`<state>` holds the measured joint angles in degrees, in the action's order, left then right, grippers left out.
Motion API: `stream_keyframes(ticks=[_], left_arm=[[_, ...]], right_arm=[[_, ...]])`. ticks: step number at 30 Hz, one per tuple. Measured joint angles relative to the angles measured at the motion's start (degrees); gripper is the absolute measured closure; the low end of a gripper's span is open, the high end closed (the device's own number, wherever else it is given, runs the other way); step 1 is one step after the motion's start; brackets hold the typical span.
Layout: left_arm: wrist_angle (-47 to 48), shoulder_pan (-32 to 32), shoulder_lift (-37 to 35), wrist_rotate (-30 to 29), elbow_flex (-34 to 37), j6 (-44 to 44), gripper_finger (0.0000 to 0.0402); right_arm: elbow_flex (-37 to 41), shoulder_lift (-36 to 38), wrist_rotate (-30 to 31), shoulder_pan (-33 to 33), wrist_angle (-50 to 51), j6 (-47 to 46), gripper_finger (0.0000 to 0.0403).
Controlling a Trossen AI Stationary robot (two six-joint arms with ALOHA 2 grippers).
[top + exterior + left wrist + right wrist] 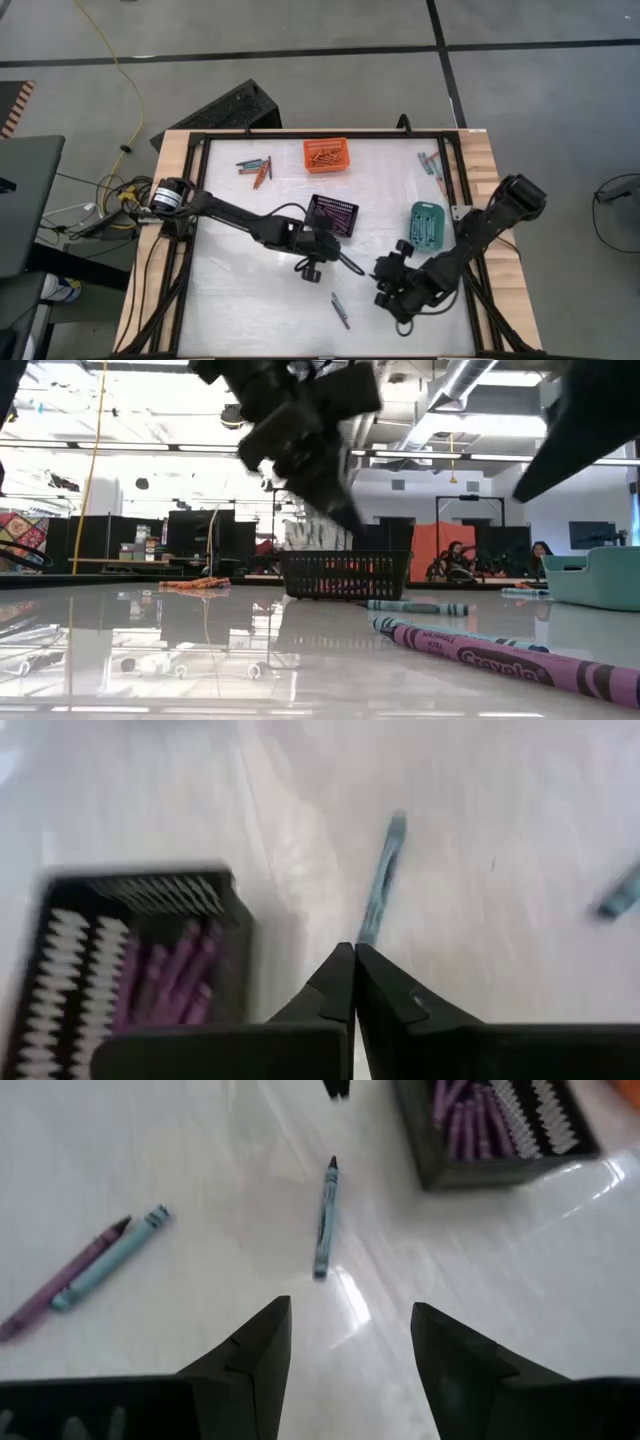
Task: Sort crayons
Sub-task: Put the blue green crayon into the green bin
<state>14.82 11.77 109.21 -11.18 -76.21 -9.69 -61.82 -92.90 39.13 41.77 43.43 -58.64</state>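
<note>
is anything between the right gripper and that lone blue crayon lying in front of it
Nothing visible. In the right wrist view the right gripper is open, and only bare white table lies between its fingers and the blue crayon. The black basket of purple crayons sits off to one side.

crayons (470, 1110) in basket (500, 1165)

Bright, even overhead light on my glossy white tabletop (250, 300); soft shadows under my arms. Ceiling strip lights blow out low view, mirror-like glare on table. My left wrist view motion-smeared: black mesh plastic basket (130, 970) blurred. Glare streak in right wrist view.
</note>
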Motion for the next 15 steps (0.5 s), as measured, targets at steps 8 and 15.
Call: stream_keyframes(ticks=[8,15], left_arm=[[4.9,-1.1,0.0,2.7,-3.8,-0.6,0.0401],[9.2,1.9,-0.1,3.4,-3.8,0.7,0.0401]], right_arm=[[0.3,1.1,0.1,-0.2,-0.2,0.3,0.0200],[1.2,-9.1,-3.7,-8.9,-10.4,7.5,0.0183]])
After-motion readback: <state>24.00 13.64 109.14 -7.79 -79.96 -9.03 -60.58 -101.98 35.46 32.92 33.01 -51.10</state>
